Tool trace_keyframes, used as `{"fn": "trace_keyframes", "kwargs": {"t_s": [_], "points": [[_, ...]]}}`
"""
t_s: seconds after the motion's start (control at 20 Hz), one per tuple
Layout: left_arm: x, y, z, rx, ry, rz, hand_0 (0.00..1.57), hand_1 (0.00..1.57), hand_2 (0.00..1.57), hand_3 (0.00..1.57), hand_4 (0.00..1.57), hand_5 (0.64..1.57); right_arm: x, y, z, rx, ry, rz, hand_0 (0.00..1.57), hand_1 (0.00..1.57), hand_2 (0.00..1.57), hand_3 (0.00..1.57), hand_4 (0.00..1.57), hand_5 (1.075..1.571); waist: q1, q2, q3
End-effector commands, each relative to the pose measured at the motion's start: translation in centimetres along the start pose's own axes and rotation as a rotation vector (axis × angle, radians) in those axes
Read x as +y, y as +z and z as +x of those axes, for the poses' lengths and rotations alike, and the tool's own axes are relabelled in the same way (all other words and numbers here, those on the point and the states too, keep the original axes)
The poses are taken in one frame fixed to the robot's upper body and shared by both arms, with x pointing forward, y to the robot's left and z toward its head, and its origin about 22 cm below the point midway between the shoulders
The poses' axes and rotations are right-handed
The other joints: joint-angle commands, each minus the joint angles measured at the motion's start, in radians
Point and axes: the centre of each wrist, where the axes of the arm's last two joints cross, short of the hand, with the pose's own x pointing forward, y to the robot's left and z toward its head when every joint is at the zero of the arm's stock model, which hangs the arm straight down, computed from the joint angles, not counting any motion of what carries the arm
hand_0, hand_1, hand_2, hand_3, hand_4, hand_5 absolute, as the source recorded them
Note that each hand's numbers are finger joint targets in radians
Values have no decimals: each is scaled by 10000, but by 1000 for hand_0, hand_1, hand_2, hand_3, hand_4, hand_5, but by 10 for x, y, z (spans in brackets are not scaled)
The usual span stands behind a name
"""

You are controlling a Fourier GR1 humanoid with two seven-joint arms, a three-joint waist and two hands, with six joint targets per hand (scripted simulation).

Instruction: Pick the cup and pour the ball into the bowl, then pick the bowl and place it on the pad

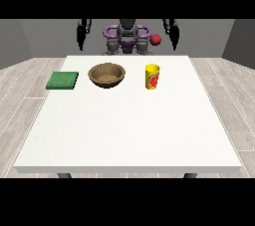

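Plainly, in the front view, nothing had yet been taken up; the white table carried three things in a row along its far side, close to the robot, which I judge was meant to keep them within reach of its arms; the green pad lay flat at the view's left, the brown bowl sat upright just beside it towards the middle, and the yellow cup stood upright to the bowl's right, apart from it; that order suited the task, since the cup could be tipped sideways over the bowl and the bowl then carried the short way on to the pad; a red ball showed above and behind the cup, near the robot's body and not inside the cup, though whether it hung in the air or rested on something could not be told; the hand at the view's left hung down beside the body, well apart from the pad, and the hand at the view's right hung likewise, beyond the cup and not touching it; both held nothing, and whether their fingers were spread or curled I cannot tell; by my judgement the cup's grasp was the step in hand, and the hand at the view's right stood nearer to it.
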Motion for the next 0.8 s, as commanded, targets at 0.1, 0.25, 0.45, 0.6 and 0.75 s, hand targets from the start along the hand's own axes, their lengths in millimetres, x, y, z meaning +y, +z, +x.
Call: {"fn": "trace_keyframes", "kwargs": {"t_s": [0.1,0.25,0.45,0.6,0.75], "points": [[7,-3,24,-345,-257,-85,0,0,0,0,0,1535,-12,-1,23,-275,381,-19,0,0,0,305,1058,1571,-47,-1925,31],[8,-6,36,-438,-342,-248,0,0,0,0,0,1535,-16,-1,32,-203,501,35,0,0,0,305,1058,1571,-168,-2645,56],[-30,-18,72,-465,3068,-863,0,0,0,0,0,1537,72,-16,99,-1037,-1961,1163,0,0,0,0,846,1570,98,-4319,36],[-27,-6,81,466,3719,-1014,0,0,0,0,0,1550,99,-6,93,783,-2119,882,0,0,0,0,724,1570,785,-4897,71],[-25,-6,85,568,3534,-1046,0,0,0,0,0,1544,142,15,106,743,-2204,1047,0,0,0,0,576,1568,366,-4394,76]]}}
